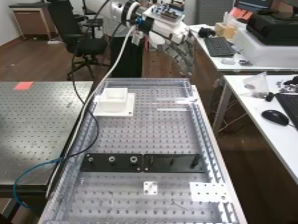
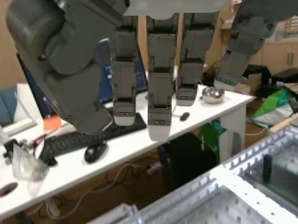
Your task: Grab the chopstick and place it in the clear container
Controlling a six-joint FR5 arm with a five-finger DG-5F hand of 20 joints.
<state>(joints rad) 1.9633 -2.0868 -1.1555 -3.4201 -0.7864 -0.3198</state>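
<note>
Trouble starts with the pickup, we reckon. Our hand [image 1: 174,51] is wide, fingers straight with nothing in them, up near the top of the high view and past the far end of the surface [image 1: 120,136]. What we take for the chopstick [image 1: 171,109] is a pale, slim strip lying crosswise in the upper right of the board, near the right rail [image 1: 205,131]. We can't swear to it, because a fainter pale line [image 1: 171,103] sits just above it in the frame – easy to go for the wrong one.

Something that thin and low could roll or slide off if one finger lands before the thumb. Come in too far right and we'd probably knock the rail first.

Then there's the drop. The container [image 1: 116,96], upper left of the board on a white base [image 1: 124,112], looks more white than clear to us, and its mouth is small. A stick held off-centre or sideways could catch the wall and tip it, or just bridge the rim. Also watch the dark cable [image 1: 97,131] looping left of it – a low swing over there might snag.
</note>
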